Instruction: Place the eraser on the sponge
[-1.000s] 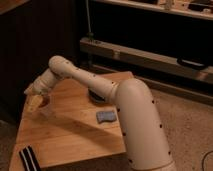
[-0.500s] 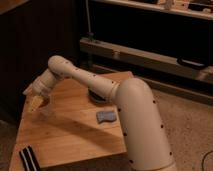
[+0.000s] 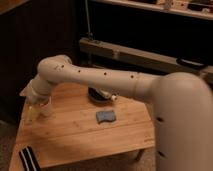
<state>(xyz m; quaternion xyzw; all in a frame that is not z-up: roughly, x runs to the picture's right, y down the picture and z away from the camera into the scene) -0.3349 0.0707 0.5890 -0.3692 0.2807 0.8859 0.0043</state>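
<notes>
— On the wooden table (image 3: 75,135), what do you have listed?

— Item one: sponge (image 3: 106,116). Blue-grey, lying flat near the middle of the top. Item two: eraser (image 3: 29,159), or so I take it, though I can't be sure. A black block with pale stripes at the front left corner. Item three: dark round dish (image 3: 100,94), behind the sponge and partly under the arm.

— And the gripper?

— Gripper (image 3: 36,111): low over the table's left side, at the end of the white arm (image 3: 100,77) that reaches across from the right of my view. Spread or closed, I cannot tell. The eraser lies in front of the gripper, clearly apart from it. The sponge sits well off to the gripper's other side, with nothing on top of it.
</notes>
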